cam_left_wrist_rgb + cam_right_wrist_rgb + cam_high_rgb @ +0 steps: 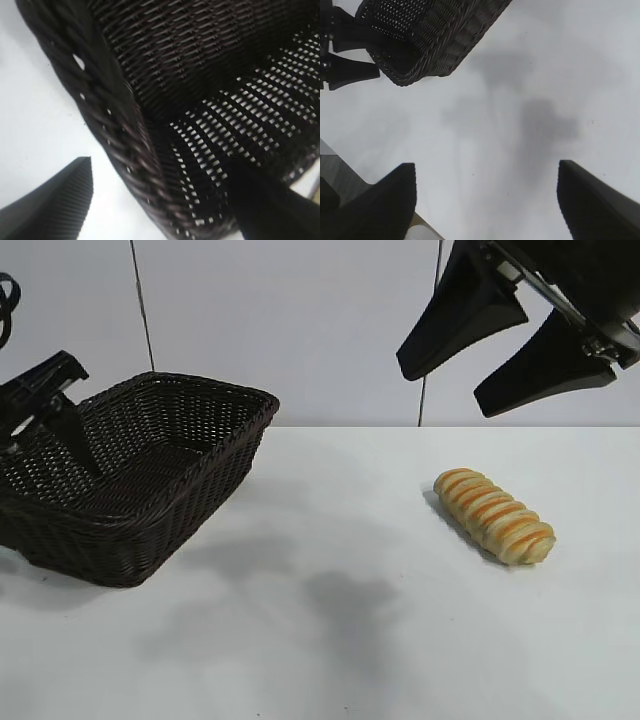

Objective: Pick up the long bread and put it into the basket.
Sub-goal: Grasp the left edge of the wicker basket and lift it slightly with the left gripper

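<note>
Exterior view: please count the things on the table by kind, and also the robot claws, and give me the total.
Long bread: 1
Wicker basket: 1
Robot claws: 2, the left claw at the basket's rim and the right claw above the bread, both open
Total: 4

A golden-tan long bread point(494, 515), ridged crosswise with orange-brown stripes, lies flat on the white table at the right of the exterior view, its length running diagonally from rear left to front right. Well apart from it, at the left, sits the basket point(215, 475), a large rectangular dark brown wicker container with sloping sides and a braided rim point(122, 145). Its woven floor lets light show through the gaps, and nothing lies inside.
</note>
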`<state>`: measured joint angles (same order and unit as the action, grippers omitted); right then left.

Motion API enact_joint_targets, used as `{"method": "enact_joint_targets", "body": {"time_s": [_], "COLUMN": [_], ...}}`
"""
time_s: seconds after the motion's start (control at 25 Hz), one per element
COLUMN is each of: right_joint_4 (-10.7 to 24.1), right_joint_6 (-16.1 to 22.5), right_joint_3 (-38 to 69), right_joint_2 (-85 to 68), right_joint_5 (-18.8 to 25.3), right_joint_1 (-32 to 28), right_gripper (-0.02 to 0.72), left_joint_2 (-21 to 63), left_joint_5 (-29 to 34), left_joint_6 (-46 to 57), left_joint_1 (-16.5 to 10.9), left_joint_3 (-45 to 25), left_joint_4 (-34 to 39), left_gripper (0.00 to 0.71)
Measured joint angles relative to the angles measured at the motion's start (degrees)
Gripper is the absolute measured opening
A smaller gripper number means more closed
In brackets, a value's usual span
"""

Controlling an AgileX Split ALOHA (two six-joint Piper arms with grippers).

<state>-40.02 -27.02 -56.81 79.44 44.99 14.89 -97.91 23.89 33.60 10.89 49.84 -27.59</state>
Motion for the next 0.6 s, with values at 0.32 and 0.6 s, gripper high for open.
{"method": "enact_joint_targets", "body": {"time_s": [0.32, 0.6], "right_joint_4": [0.1, 0.1], "right_joint_6": [0.0, 0.0], "right_joint_3": [0.0, 0.0], "right_joint_2": [0.0, 0.0], "right_joint_5": [0.0, 0.0], "right_joint_1": [0.0, 0.0], "right_gripper": [0.557, 0.557], "left_joint_2": [-1.3, -2.2], "left_joint_5": [-1.2, -1.2], "left_joint_6": [1.3, 1.4], "left_joint_1": [0.0, 0.0], "left_joint_3": [0.2, 0.2], "left_joint_4": [0.0, 0.0], "left_gripper": [0.539, 0.350]}}
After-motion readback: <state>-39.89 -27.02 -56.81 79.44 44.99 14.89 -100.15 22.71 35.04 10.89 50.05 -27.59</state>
